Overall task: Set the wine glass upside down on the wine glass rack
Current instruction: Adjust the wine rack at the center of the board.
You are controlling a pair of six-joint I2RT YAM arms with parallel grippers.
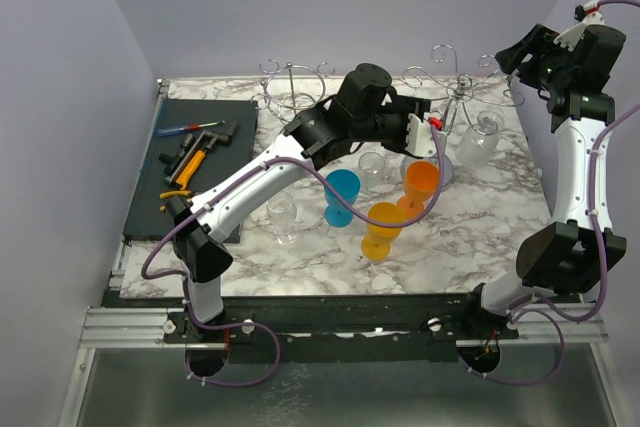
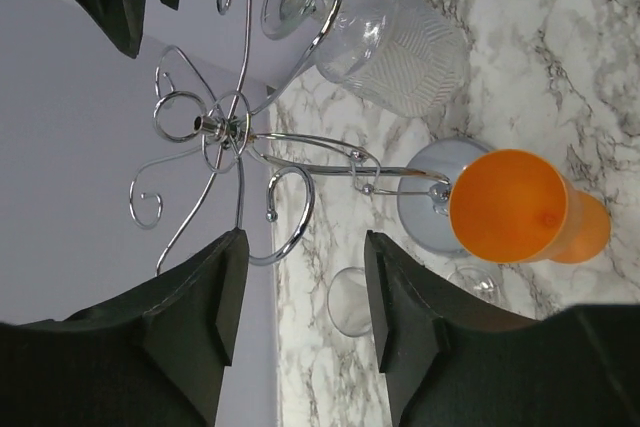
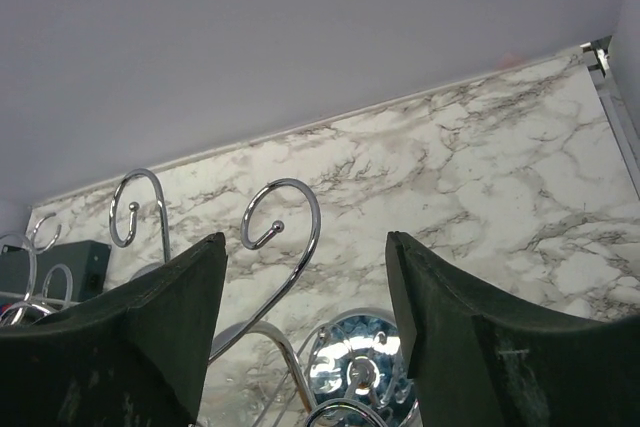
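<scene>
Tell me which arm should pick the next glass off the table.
Left. The left fingers are open, empty and high above the orange glass standing by the rack base. The right fingers sit high among the rack's hooks, away from any standing glass.

No text, label, brand, number or sign can be read in any view. The rack [image 2: 222, 128] and the clear glass [image 2: 400, 47] carry no legible marks.
</scene>
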